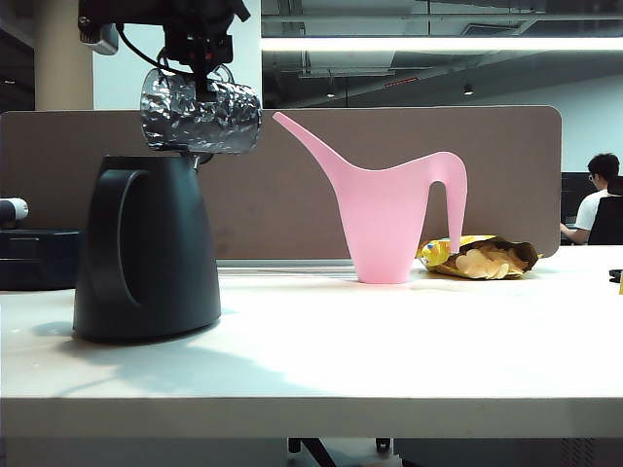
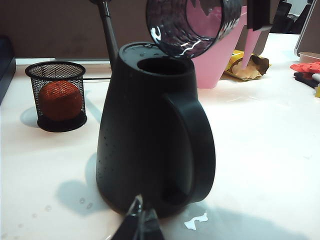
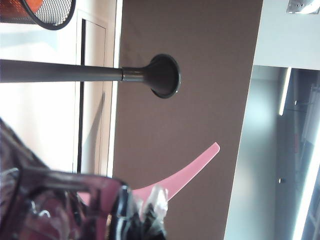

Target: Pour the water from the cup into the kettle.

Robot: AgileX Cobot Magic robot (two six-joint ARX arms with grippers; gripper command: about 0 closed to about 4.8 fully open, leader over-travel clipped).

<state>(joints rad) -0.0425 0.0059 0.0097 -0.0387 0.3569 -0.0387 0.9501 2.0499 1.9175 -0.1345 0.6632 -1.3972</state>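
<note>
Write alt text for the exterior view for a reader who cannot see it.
The right gripper, jaws shut on a small translucent dimpled cup, holds it tipped on its side over the top of a large matte black kettle on a white table. A pink long-spouted watering can and an open yellow snack bag stand further back.

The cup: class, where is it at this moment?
In the exterior view the cup is at upper left, tipped on its side in the right tool, just above the kettle opening.
</note>
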